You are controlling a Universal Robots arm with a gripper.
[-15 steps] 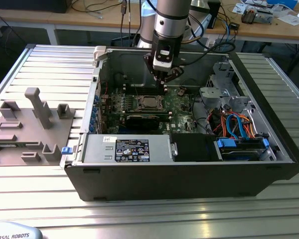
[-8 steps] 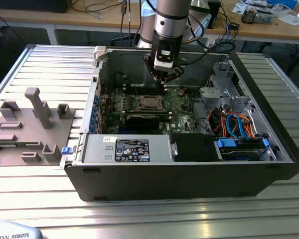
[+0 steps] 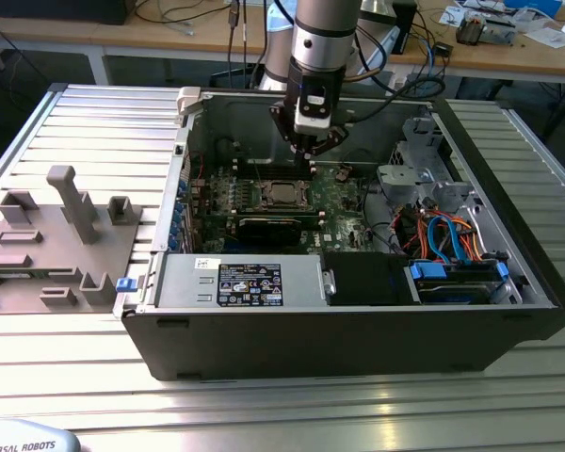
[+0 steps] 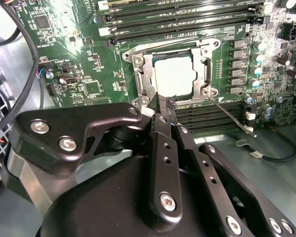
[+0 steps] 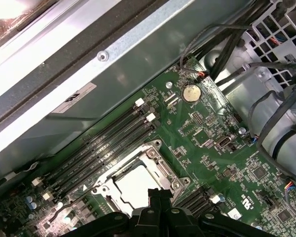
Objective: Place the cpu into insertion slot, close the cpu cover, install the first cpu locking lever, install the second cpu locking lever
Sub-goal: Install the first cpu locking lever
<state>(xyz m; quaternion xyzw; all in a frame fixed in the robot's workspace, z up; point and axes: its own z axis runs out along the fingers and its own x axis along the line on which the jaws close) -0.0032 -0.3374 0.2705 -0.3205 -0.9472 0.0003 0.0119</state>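
Sitting flat in the socket on the green board, the cpu shows its pale grey top through a square window, so the first step looks done. The cpu cover, a silvery frame, lies down around the chip in both wrist views rather than standing up, and I judge the second step finished as well, or very nearly. The levers look like the unfinished part. One thin wire lever runs out from a corner of the socket and slants away across the dark slots beside it, apparently free and not hooked under its catch. Whether the other lever is latched I cannot tell from these pictures. The gripper hangs low over the board with its tips right at the edge of the socket frame, on the side where that loose lever starts. Its fingers are drawn together, and nothing can be made out clamped between them. In the exterior view the arm reaches down into the open computer case, with the gripper just above the socket near the middle of the board.
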